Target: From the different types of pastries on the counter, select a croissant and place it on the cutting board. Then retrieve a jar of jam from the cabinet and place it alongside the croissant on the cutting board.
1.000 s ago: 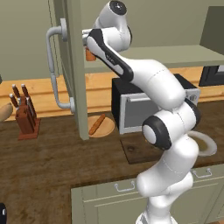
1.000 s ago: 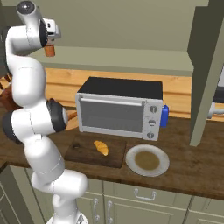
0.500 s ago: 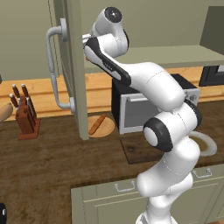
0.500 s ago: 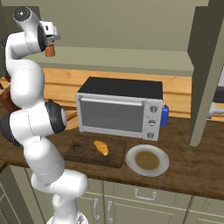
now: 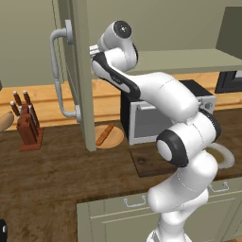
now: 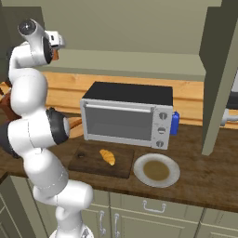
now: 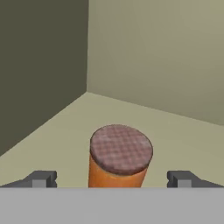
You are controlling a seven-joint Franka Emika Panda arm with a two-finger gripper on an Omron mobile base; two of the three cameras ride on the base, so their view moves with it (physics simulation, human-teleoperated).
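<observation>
- One jar of jam (image 7: pixel 119 156), orange with a reddish-brown lid, stands upright on the cabinet (image 7: pixel 175 57) shelf, right in front of the hand camera.
- The two fingers (image 7: pixel 42 179) stand wide apart, one on each side of the jar, neither touching it; nothing is gripped. The gripper (image 7: pixel 111 179) sits level with the jar's upper part.
- In the right base view the hand (image 6: pixel 55 42) is raised to the shelf, with a sliver of the jar's orange just beside it.
- One dark cutting board (image 6: pixel 88 162) lies on the table (image 6: pixel 204 181) in front of the toaster oven (image 6: pixel 128 115).
- One croissant (image 6: pixel 107 156) lies on the board, near its middle.
- One round plate (image 6: pixel 156 170) sits just beside the board, on its right in that view.
- In the left base view, one open cabinet door (image 5: pixel 78 71) with a curved grey handle (image 5: pixel 57 71) stands left of the arm.
- Beneath the door, one round light-wood disc (image 5: pixel 110 137) carries one long pastry (image 5: pixel 104 134).
- One knife block (image 5: pixel 29 128) with several knives stands further left.
</observation>
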